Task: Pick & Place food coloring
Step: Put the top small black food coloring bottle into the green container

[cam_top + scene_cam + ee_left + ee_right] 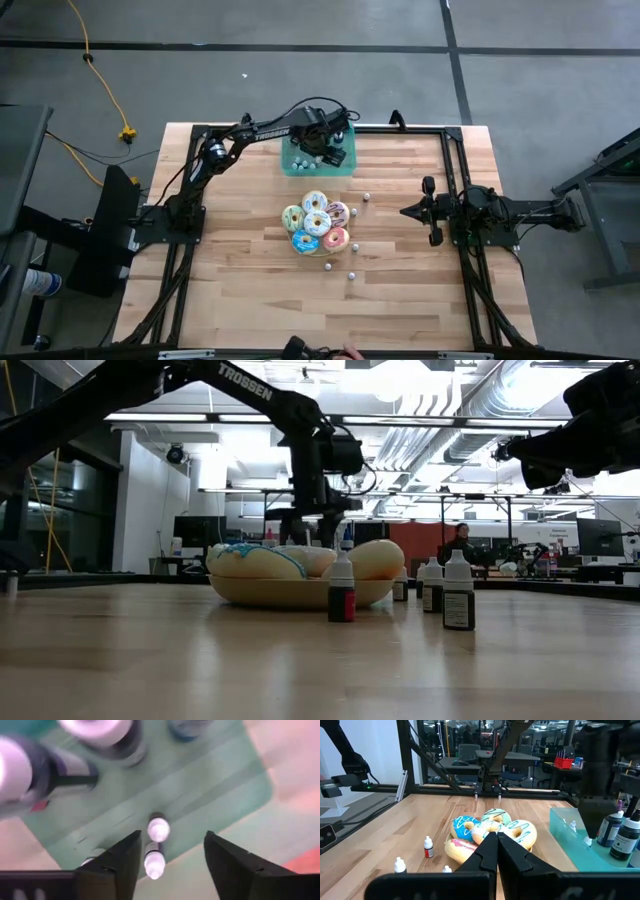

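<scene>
A translucent teal tray (300, 165) sits at the table's far middle. My left gripper (172, 857) hangs over it, pointing down, open. Two tiny white-capped food coloring bottles (158, 827) (154, 861) stand on the tray floor between its fingers, apart from both. Other food coloring bottles (366, 197) (351, 274) stand loose on the wood around a pile of frosted donuts (316, 222). My right gripper (497, 842) waits shut at the table's right side, level, pointing at the donuts.
Larger dark bottles with white caps (105, 732) (625, 840) stand in the tray beside my left gripper. Black frame rails (452, 180) run along the table's sides and far edge. Bare wood lies near the front edge (300, 310). A person (460, 545) stands far off in the room.
</scene>
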Robot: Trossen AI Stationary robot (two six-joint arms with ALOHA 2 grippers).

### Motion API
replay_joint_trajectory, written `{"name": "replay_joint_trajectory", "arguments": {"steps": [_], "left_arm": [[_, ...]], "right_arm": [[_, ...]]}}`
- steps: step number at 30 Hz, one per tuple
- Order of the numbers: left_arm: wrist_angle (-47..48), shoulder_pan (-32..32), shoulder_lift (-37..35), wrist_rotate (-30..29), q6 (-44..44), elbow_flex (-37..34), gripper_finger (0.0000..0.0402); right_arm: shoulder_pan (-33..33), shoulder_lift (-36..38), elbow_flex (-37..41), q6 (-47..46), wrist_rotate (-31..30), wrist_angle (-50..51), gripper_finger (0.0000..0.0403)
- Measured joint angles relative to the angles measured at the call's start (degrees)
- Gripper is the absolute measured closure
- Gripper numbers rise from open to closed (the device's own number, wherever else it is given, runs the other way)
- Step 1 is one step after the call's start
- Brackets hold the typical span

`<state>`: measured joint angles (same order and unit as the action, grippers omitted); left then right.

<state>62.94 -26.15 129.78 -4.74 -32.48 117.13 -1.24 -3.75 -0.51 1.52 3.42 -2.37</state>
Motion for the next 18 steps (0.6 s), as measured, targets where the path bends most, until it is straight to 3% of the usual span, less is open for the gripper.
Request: {"name": "replay_joint_trajectory", "arguments": {"steps": [6, 12, 18], "left_arm": [[2.9, 0.8, 0.0, 1.6, 9.4, 6.2, 0.0151], [7.6, 1.9, 0.0, 2.9, 19.5, 13.3, 0.0148], [10.4, 4.5, -0.1, 5.3, 20.3, 17.3, 0.0147]], "right_arm": [[0.0, 0.0, 0.0, 0.0, 0.0, 0.0, 0.0402], [0.0, 0.0, 0.0, 0.0, 0.0, 0.0, 0.0402], [0.0, 0.0, 0.0, 0.0, 0.0, 0.0, 0.0402]]}}
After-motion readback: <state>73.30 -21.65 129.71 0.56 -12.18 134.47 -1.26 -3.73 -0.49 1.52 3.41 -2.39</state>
